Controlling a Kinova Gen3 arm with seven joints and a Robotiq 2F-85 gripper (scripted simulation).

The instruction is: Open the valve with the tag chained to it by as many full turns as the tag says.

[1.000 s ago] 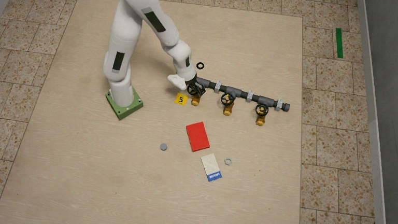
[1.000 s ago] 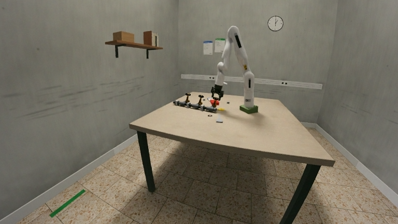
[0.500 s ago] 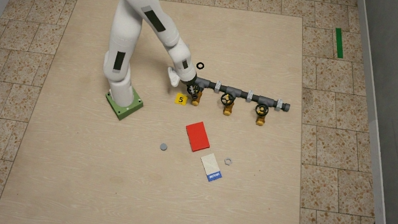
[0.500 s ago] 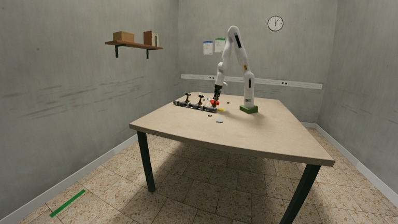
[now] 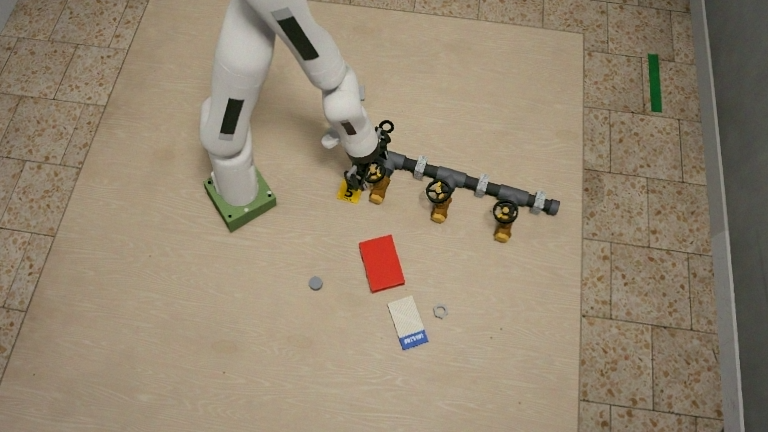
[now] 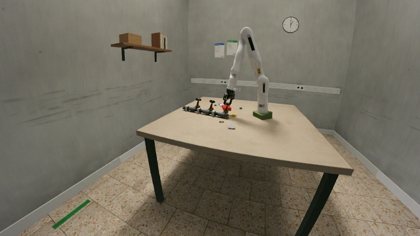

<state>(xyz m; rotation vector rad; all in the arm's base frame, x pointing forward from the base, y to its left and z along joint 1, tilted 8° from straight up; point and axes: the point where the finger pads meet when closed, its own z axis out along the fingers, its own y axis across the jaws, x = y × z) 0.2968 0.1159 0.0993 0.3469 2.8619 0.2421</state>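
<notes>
A grey pipe (image 5: pixel 464 181) lies on the table with three brass valves with black handwheels. The left valve (image 5: pixel 374 173) has a yellow tag (image 5: pixel 348 193) beside it showing the digit 5. The middle valve (image 5: pixel 442 191) and right valve (image 5: pixel 498 217) stand apart from the arm. My gripper (image 5: pixel 365 169) is open and stands directly over the left valve's handwheel, fingers around it. In the far view the gripper (image 6: pixel 228 99) hangs just above the right end of the pipe (image 6: pixel 205 111).
A red block (image 5: pixel 381 262), a white and blue card (image 5: pixel 407 322), a grey disc (image 5: pixel 315 283), a grey nut (image 5: pixel 438 306) and a black ring (image 5: pixel 384 122) lie on the table. The arm's green base (image 5: pixel 240 199) stands to the left.
</notes>
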